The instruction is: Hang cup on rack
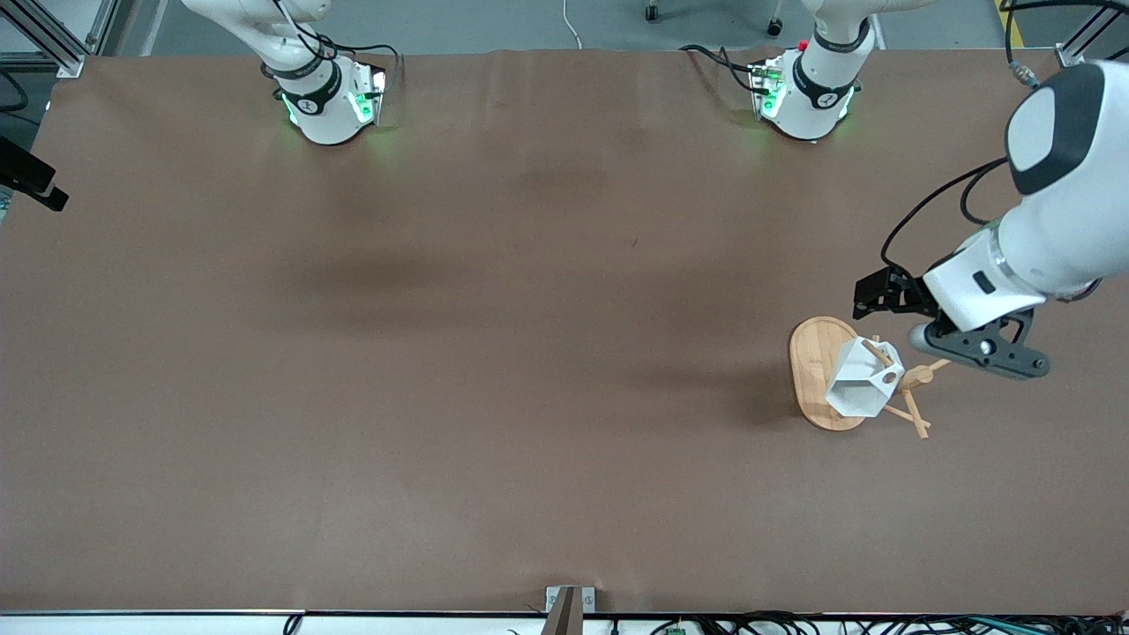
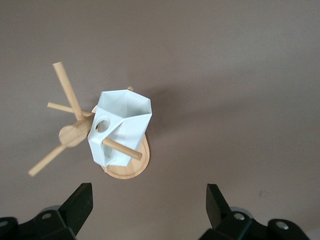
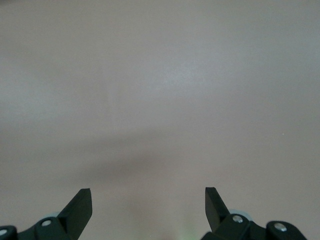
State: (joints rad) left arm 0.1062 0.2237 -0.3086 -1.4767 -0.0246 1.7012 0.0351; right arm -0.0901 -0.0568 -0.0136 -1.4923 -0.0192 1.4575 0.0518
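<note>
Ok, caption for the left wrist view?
White faceted cup hanging on bamboo wooden rack, open left pincer above.

Left gripper (image 2: 147, 207) open; right gripper (image 3: 148, 207) open

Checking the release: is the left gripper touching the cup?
Apart. The left wrist view shows the left gripper open, bare table between its fingertips and the cup hanging on the rack.

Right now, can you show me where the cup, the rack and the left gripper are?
cup (image 1: 860, 388), front view, on its white faceted side.
rack (image 1: 811, 362), front view, on the bare part of its flat wooden base.
left gripper (image 2: 149, 210), left wrist view, midway between its open fingertips.
</note>
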